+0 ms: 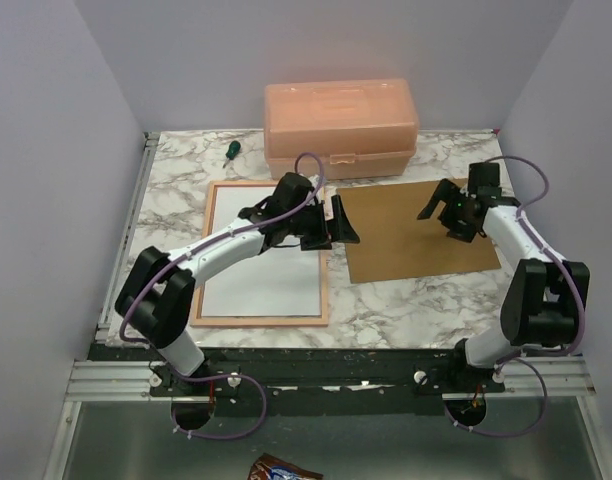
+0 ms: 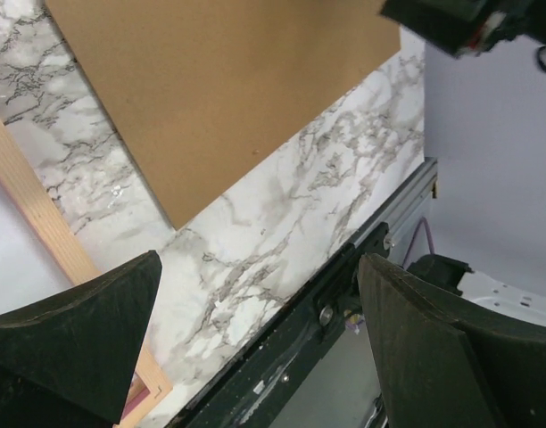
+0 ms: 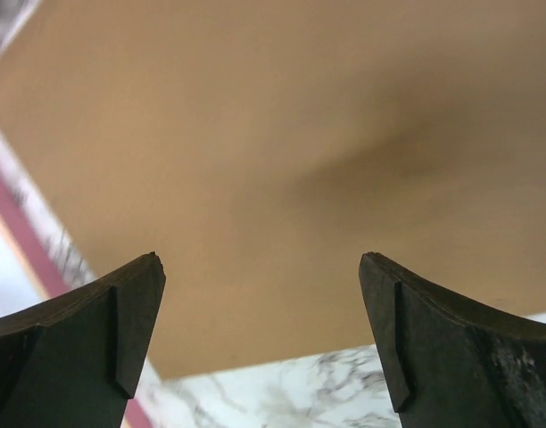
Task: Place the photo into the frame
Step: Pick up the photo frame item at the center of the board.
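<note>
White sheet (image 1: 256, 275), prob. photo face-down, sits in thin pale-wood frame (image 1: 266, 319); brown backing board (image 1: 416, 235) unfitted; L pincer (image 1: 332, 231), R pincer (image 1: 441, 212) apart, empty.

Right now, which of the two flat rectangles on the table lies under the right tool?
The plain brown board, borderless; the right tool hovers above it. The frame beside it has a wooden border around a white centre.

Marble-patterned table (image 1: 386, 300), white with grey veins. Lying flat on it: a thin frame (image 1: 261, 320) on the left, white inside; a brown board (image 1: 406, 240) just right of it, apart. At the far edge, a peach plastic box (image 1: 341, 125) and a small green-handled screwdriver (image 1: 230, 151) beside it.
</note>
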{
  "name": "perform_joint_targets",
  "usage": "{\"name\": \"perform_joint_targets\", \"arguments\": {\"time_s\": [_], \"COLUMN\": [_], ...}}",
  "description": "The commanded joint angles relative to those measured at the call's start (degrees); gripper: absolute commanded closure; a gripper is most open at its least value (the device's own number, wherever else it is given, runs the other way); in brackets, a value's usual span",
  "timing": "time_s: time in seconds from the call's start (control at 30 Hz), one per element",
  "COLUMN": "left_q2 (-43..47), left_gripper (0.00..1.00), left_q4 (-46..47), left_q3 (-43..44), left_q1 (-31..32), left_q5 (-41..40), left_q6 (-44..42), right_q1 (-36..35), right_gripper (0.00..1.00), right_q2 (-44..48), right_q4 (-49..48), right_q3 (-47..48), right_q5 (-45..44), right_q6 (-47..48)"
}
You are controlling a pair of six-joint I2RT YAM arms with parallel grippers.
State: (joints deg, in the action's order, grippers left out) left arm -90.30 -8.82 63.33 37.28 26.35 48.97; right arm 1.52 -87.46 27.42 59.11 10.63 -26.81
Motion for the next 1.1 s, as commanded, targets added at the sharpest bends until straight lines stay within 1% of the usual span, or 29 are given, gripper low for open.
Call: {"name": "perform_joint_targets", "arguments": {"time_s": [0.0, 0.07, 0.1, 0.3, 0.53, 0.77, 0.97, 1.07], "left_q2": [-6.24, -8.33, -9.37, -14.23, -18.44, -22.88, -25.17, -26.12], "left_gripper": [0.06, 0.05, 0.05, 0.05, 0.05, 0.05, 0.05, 0.05], "left_q4": [-3.21, -3.65, -3.68, -3.58, -5.03, -4.49, -3.02, -2.15], "left_q3": [5.55, 7.05, 7.48, 9.89, 12.02, 13.63, 13.5, 13.89], "left_q1": [1.95, 2.32, 2.38, 2.92, 3.63, 4.12, 4.38, 4.39], "left_q5": [-4.89, -6.33, -7.0, -9.03, -12.49, -12.14, -11.09, -10.33], "left_q6": [0.19, 0.48, 0.88, 2.15, 2.65, 3.58, 4.42, 5.02], "right_q1": [5.73, 8.06, 9.7, 18.23, 23.77, 24.75, 24.85, 24.89], "right_gripper": [0.0, 0.0, 0.0, 0.0, 0.0, 0.0, 0.0, 0.0], "right_q2": [-1.97, -2.99, -3.42, -5.14, -7.14, -10.15, -15.19, -15.89], "right_q4": [3.79, 3.8, 3.7, -0.74, -2.9, -5.42, -6.67, -7.28], "right_q3": [4.53, 4.87, 4.87, 1.25, 0.6, -0.68, -1.02, -1.45], "right_q5": [-11.51, -16.31, -17.2, -16.82, -19.69, -20.5, -14.9, -12.39], "right_q6": [1.08, 0.24, -0.34, -2.37, -2.78, -3.05, -3.1, -3.29]}}
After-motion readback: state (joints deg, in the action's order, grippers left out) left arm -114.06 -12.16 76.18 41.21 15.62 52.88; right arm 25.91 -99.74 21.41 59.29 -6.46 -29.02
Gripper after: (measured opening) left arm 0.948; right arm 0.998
